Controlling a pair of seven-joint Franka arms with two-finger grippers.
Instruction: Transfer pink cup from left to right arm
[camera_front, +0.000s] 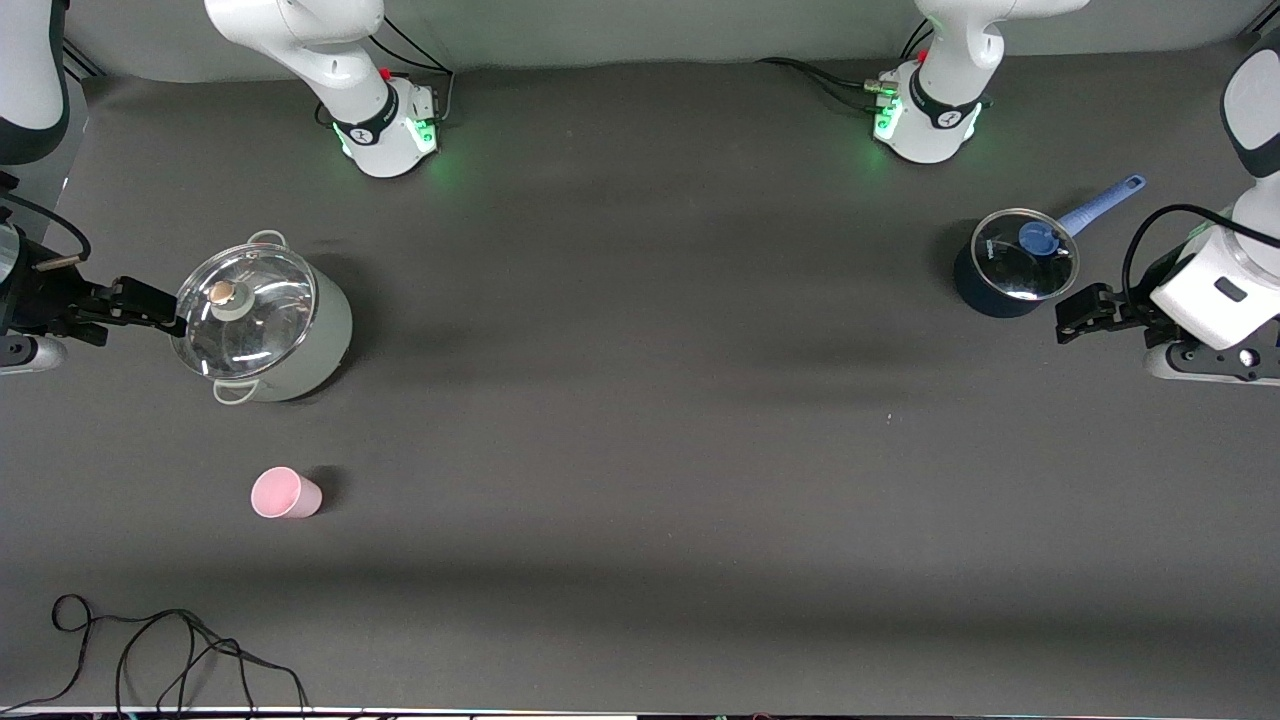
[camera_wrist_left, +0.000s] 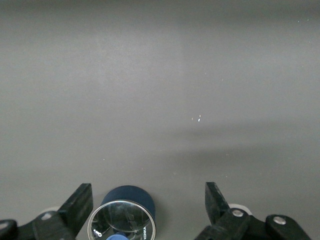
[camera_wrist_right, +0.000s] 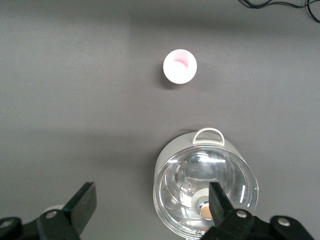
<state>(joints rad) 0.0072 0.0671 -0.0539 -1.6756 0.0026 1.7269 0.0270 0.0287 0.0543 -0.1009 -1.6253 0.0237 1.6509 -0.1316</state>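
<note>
The pink cup stands upright on the dark table toward the right arm's end, nearer to the front camera than the grey pot. It also shows in the right wrist view, open mouth up. My right gripper is open and empty, in the air beside the grey pot's rim and well apart from the cup; its fingers spread wide in the right wrist view. My left gripper is open and empty over the table beside the blue saucepan, at the left arm's end.
A grey pot with a glass lid stands at the right arm's end. A dark blue saucepan with a glass lid and blue handle stands at the left arm's end. A black cable lies by the front edge.
</note>
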